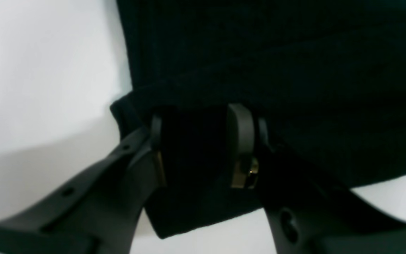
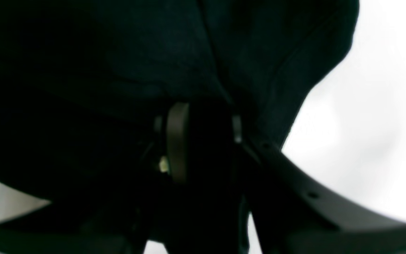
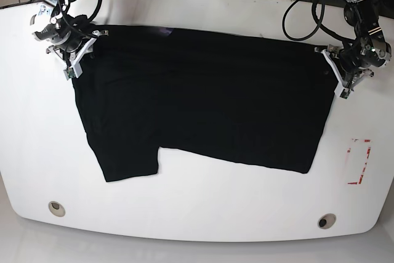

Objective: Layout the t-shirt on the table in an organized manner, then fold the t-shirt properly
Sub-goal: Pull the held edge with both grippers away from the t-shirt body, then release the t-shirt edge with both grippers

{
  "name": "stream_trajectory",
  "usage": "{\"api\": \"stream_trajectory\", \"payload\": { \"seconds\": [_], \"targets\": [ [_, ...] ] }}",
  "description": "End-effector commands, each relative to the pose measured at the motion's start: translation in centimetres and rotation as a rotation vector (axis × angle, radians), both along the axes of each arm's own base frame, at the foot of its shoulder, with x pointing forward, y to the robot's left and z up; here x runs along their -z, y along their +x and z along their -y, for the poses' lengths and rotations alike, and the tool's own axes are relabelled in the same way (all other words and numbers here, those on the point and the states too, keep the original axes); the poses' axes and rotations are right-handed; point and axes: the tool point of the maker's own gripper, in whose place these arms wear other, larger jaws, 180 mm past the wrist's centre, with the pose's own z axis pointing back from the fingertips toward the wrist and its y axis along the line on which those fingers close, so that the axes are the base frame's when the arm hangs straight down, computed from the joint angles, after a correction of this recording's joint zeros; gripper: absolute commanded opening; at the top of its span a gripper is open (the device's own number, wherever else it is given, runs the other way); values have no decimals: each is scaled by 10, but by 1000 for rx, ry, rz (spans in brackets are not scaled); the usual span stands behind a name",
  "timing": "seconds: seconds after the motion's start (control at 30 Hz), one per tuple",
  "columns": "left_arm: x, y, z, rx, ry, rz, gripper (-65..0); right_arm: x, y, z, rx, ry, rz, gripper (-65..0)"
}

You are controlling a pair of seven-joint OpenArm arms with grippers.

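Observation:
The black t-shirt (image 3: 203, 97) lies spread on the white table (image 3: 203, 214) with its plain side up and one sleeve hanging toward the front left. A sliver of purple shows at its far edge. At the shirt's right edge, my left gripper (image 3: 336, 73) is shut on the cloth. In the left wrist view, a fold of t-shirt (image 1: 259, 53) fills the gap between the left gripper's (image 1: 197, 121) fingers. My right gripper (image 3: 79, 56) is shut on the shirt's far left corner. The right wrist view shows t-shirt (image 2: 100, 70) cloth bunched between the right gripper's (image 2: 206, 121) fingers.
A red-and-white tape rectangle (image 3: 359, 162) marks the table at the right, near the left arm. Two round grommet holes (image 3: 56, 208) (image 3: 326, 220) sit near the front edge. Cables (image 3: 301, 10) hang behind the table's far edge.

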Motion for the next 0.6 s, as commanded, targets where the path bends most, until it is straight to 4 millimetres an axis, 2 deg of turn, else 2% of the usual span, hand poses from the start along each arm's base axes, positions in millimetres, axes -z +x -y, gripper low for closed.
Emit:
{"api": "stream_trajectory", "payload": {
  "seconds": [0.0, 0.37, 0.57],
  "targets": [
    [11, -36, -16, 0, 90, -129, -449, 3, -17, 19, 5, -73, -69, -506],
    [2, -80, -14, 52, 167, -186, -449, 5, -42, 20, -11, -92, -113, -507],
    [-1, -95, -12, 73, 185, -200, -449, 1, -53, 19, -27, -112, -118, -507]
  ]
}}
